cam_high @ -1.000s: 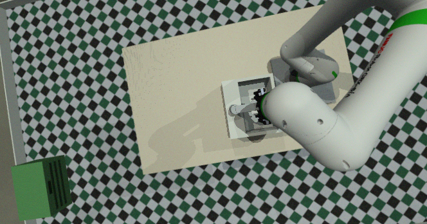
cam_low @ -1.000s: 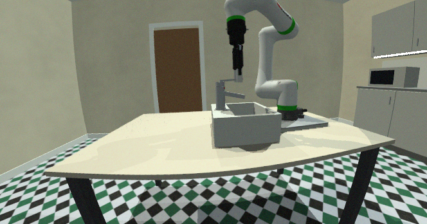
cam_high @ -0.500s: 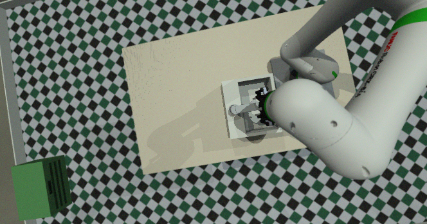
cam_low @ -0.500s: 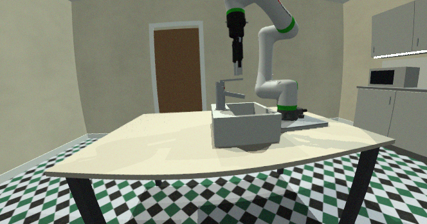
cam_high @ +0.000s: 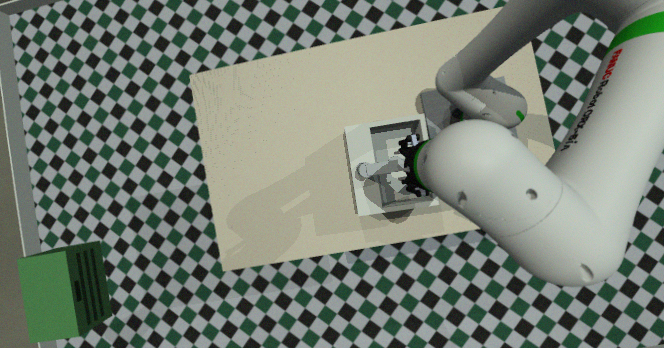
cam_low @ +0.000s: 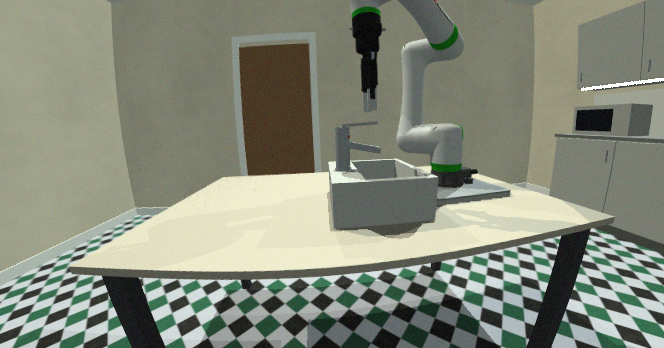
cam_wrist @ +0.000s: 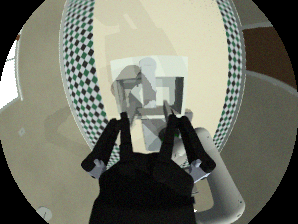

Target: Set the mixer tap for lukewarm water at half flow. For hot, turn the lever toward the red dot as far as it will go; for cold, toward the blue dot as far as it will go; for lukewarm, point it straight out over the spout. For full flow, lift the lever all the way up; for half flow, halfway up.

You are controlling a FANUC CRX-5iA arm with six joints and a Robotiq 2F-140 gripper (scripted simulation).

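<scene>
The grey mixer tap (cam_low: 343, 149) stands at the back left rim of the grey sink (cam_low: 382, 191) on the table. Its lever (cam_low: 357, 124) lies nearly level and points the same way as the spout (cam_low: 365, 147), out over the basin. My gripper (cam_low: 369, 105) hangs straight down, a short gap above the lever's free end. Its fingers are partly open and hold nothing. In the wrist view the fingers frame the sink (cam_wrist: 149, 96) and the tap (cam_wrist: 133, 90) below. In the top view the arm hides most of the gripper (cam_high: 410, 166); the tap (cam_high: 363, 170) shows beside it.
The arm's base (cam_low: 447, 174) stands on a grey plate right behind the sink. A green box (cam_high: 62, 290) sits on the floor far off. A counter with a microwave (cam_low: 612, 119) lines the right wall.
</scene>
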